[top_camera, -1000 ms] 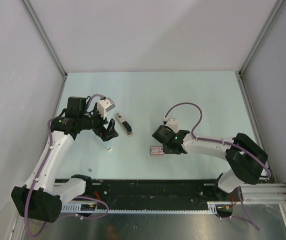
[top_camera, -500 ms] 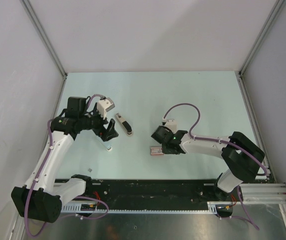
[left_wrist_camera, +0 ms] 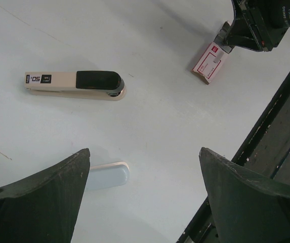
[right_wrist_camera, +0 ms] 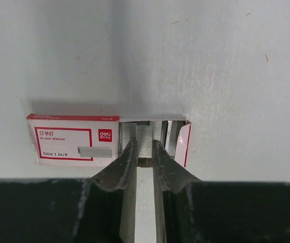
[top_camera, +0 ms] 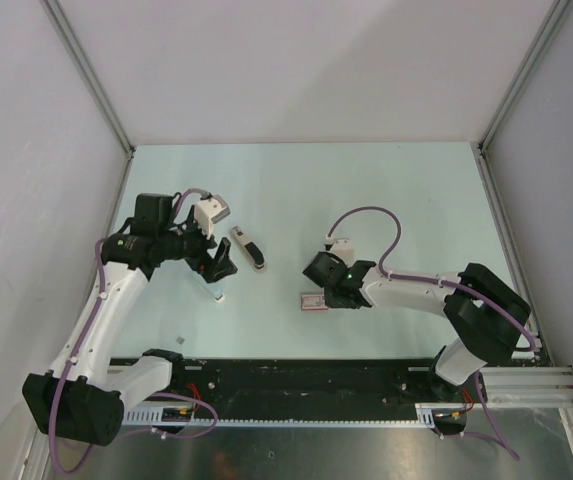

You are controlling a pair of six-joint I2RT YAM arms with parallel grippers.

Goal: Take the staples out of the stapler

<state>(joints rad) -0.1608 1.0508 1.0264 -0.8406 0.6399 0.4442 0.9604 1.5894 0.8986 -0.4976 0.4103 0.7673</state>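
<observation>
The stapler (left_wrist_camera: 109,174) shows as a pale-blue oblong shell lying flat on the table, partly hidden behind my left finger; in the top view (top_camera: 216,295) it is a small pale shape. My left gripper (left_wrist_camera: 145,152) hangs above it, open wide and empty, and shows in the top view (top_camera: 218,272). My right gripper (right_wrist_camera: 145,144) is shut on a silvery strip of staples (right_wrist_camera: 146,132) at the open end of a red and white box (right_wrist_camera: 69,139). It shows low over the box in the top view (top_camera: 324,290).
A cream and black stapler (left_wrist_camera: 74,83) lies flat beyond the left gripper and shows in the top view (top_camera: 249,248). The staple box (top_camera: 312,301) sits mid-table and shows in the left wrist view (left_wrist_camera: 210,63). A black rail (top_camera: 306,375) runs along the near edge.
My right arm has shifted slightly left at the box. The left arm, both staplers and the box have not moved.
</observation>
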